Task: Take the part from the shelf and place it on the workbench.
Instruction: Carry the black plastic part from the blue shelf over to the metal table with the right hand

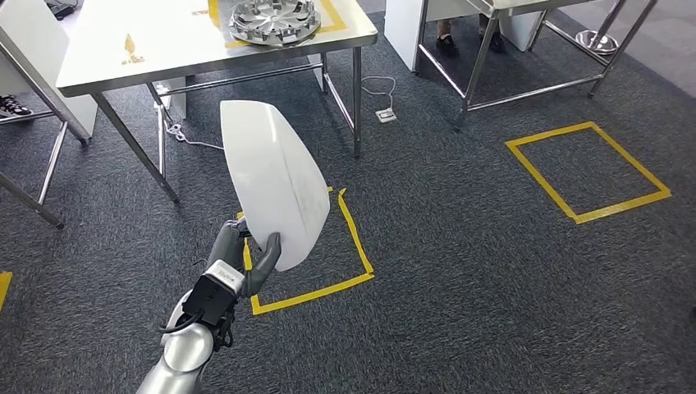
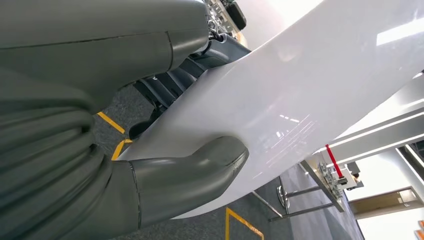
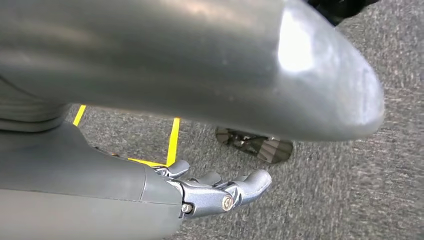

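Part [image 1: 275, 180] in transit: a glossy white curved panel stands nearly on edge above the grey carpet, its lower end pinched between the thumb and fingers of my left hand [image 1: 246, 261]. From my left wrist I see the thumb [image 2: 200, 167] pressed flat on its smooth face. My right hand [image 3: 220, 192] hangs beside me over the floor, fingers loosely apart, holding nothing. I judge the carry is under way. Ahead stands the workbench [image 1: 156, 49], a silver wheel cover [image 1: 275, 20] already on it; next I must close in and lay the panel on bare tabletop
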Controlling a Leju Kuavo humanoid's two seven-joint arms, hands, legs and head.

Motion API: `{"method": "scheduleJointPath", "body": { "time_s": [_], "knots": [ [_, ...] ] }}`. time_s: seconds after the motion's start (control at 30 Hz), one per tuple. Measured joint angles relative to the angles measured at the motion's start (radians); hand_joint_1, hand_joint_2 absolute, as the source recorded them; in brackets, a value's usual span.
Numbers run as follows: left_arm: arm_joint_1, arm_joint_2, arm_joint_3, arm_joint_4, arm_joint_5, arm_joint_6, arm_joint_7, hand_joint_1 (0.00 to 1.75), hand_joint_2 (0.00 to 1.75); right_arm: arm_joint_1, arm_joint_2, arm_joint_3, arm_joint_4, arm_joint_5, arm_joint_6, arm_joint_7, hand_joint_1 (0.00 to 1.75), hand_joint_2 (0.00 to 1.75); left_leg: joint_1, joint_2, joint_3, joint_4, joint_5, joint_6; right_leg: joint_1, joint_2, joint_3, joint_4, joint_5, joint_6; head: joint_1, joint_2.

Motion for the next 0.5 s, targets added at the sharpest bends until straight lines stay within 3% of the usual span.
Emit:
{"method": "scheduleJointPath", "body": {
  "time_s": [0.07, 0.23, 0.3, 0.37, 0.4, 0.43, 0.5],
  "knots": [
    [-0.002, -0.001, 0.000, 0.002, 0.001, -0.002, -0.001, 1.75, 1.75, -0.001, 0.000, 0.000, 0.000, 0.000, 0.001, -0.004, 0.00, 0.00, -0.001, -0.001, 0.052, -0.104, 0.033, 0.006, 0.000, 0.002, 0.002, 0.007, -0.008, 0.014, -0.001, 0.000],
    [-0.005, -0.003, 0.000, 0.003, 0.004, -0.009, -0.002, 1.75, 1.75, -0.002, 0.000, -0.002, 0.000, 0.000, 0.003, -0.008, 0.00, 0.00, -0.005, -0.007, 0.065, -0.127, 0.030, 0.048, -0.003, 0.002, -0.003, 0.019, -0.021, 0.045, 0.002, 0.000],
    [-0.007, -0.005, 0.000, 0.003, 0.005, -0.010, -0.002, 1.75, 1.75, -0.002, 0.000, -0.003, 0.000, -0.001, 0.004, -0.008, 0.00, 0.00, -0.003, -0.005, 0.070, -0.130, 0.028, 0.058, -0.003, 0.002, -0.048, 0.109, -0.065, 0.052, 0.007, 0.000],
    [-0.007, -0.006, 0.000, 0.004, 0.005, -0.012, -0.003, 1.75, 1.75, 0.000, 0.000, -0.004, 0.000, -0.001, 0.006, -0.008, 0.00, 0.00, -0.006, -0.004, 0.071, -0.129, 0.025, 0.064, -0.003, 0.002, -0.124, 0.244, -0.113, 0.054, 0.010, 0.000],
    [-0.005, -0.005, 0.000, 0.005, 0.005, -0.013, -0.003, 1.75, 1.75, 0.002, 0.000, -0.004, 0.000, -0.001, 0.007, -0.008, 0.00, 0.00, -0.008, -0.004, 0.073, -0.129, 0.023, 0.065, -0.002, 0.002, -0.151, 0.284, -0.116, 0.053, 0.010, 0.000],
    [-0.004, -0.005, 0.000, 0.006, 0.005, -0.013, -0.003, 1.75, 1.75, 0.004, 0.000, -0.004, 0.000, -0.001, 0.008, -0.008, 0.00, 0.00, -0.009, -0.005, 0.075, -0.129, 0.021, 0.066, -0.002, 0.002, -0.161, 0.289, -0.101, 0.052, 0.010, 0.000],
    [-0.003, -0.006, 0.000, 0.006, 0.005, -0.014, -0.003, 1.75, 1.75, 0.007, 0.000, -0.005, 0.000, -0.002, 0.009, -0.008, 0.00, 0.00, -0.010, -0.009, 0.086, -0.129, 0.014, 0.063, 0.001, 0.002, -0.120, 0.181, -0.023, 0.043, 0.010, 0.000]
  ]
}}
